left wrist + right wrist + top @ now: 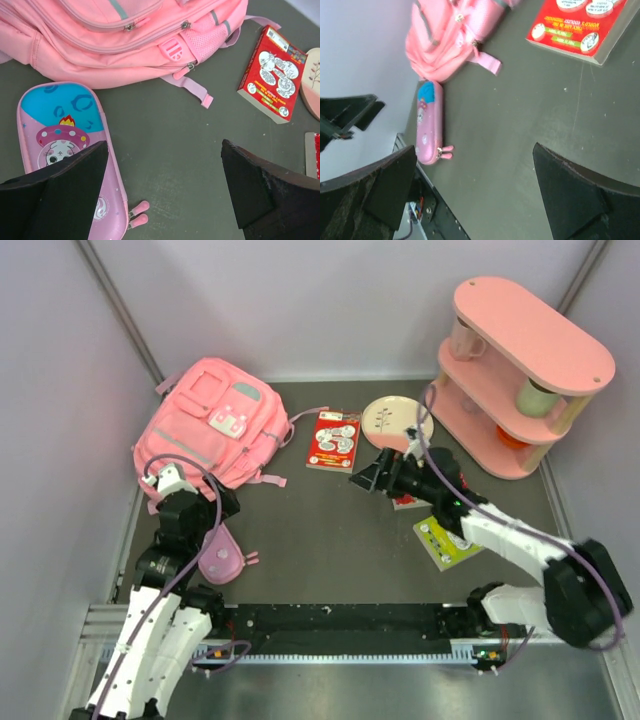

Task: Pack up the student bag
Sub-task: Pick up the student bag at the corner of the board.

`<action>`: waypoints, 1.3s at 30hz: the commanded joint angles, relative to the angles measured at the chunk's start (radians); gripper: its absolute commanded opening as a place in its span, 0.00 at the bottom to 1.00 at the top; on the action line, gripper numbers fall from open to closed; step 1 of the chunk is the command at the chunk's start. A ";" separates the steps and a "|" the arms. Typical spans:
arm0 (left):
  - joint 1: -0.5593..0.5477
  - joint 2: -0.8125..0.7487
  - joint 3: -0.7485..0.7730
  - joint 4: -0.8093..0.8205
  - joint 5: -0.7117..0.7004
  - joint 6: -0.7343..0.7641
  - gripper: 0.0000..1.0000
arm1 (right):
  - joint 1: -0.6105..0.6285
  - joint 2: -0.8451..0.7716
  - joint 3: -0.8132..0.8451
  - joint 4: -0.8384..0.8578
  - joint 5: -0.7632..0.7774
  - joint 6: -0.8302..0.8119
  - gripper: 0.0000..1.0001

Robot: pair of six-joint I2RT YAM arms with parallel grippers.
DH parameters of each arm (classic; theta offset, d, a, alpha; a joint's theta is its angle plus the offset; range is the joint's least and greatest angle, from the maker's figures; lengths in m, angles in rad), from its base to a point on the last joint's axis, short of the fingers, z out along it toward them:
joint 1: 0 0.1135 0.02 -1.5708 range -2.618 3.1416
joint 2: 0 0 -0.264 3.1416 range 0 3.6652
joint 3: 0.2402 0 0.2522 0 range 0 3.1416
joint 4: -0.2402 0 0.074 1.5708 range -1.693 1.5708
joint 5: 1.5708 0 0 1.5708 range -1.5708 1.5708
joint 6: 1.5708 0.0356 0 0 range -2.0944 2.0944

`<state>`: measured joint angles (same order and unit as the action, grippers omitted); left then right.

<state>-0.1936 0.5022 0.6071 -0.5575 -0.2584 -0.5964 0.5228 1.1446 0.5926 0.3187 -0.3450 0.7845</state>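
Note:
The student bag (210,425) is a soft pink backpack lying flat at the back left, zips shut; it also fills the top of the left wrist view (115,40). My left gripper (164,145) hangs open just in front of it, over bare table, with its left finger above a pink pencil case (65,145). My right gripper (365,478) is open and empty near the table's middle, just in front of a red book (334,440). The right wrist view shows the bag (450,40), the pencil case (429,125) and the book (580,27).
A round cream plate (397,422) lies behind the right arm. A green booklet (447,540) and a red-and-white item (405,502) lie partly under that arm. A pink three-tier shelf (520,380) holding cups stands at the back right. Grey walls close the sides.

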 commanded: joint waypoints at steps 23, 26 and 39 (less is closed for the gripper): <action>0.008 0.119 0.034 0.027 0.064 -0.077 0.99 | 0.129 1.299 1.392 -0.251 0.004 0.199 0.82; 0.008 0.079 0.016 0.027 0.071 -0.071 0.99 | 0.131 1.379 1.489 -0.260 -0.005 0.202 0.82; 0.008 -0.017 -0.021 -0.022 0.093 -0.083 0.99 | 0.146 1.520 1.659 -0.274 0.026 0.226 0.69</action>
<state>-0.1905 0.5171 0.6121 -0.5819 -0.1829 -0.6636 0.6460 2.6377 2.1956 0.0257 -0.3412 1.0176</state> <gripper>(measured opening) 0.988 0.725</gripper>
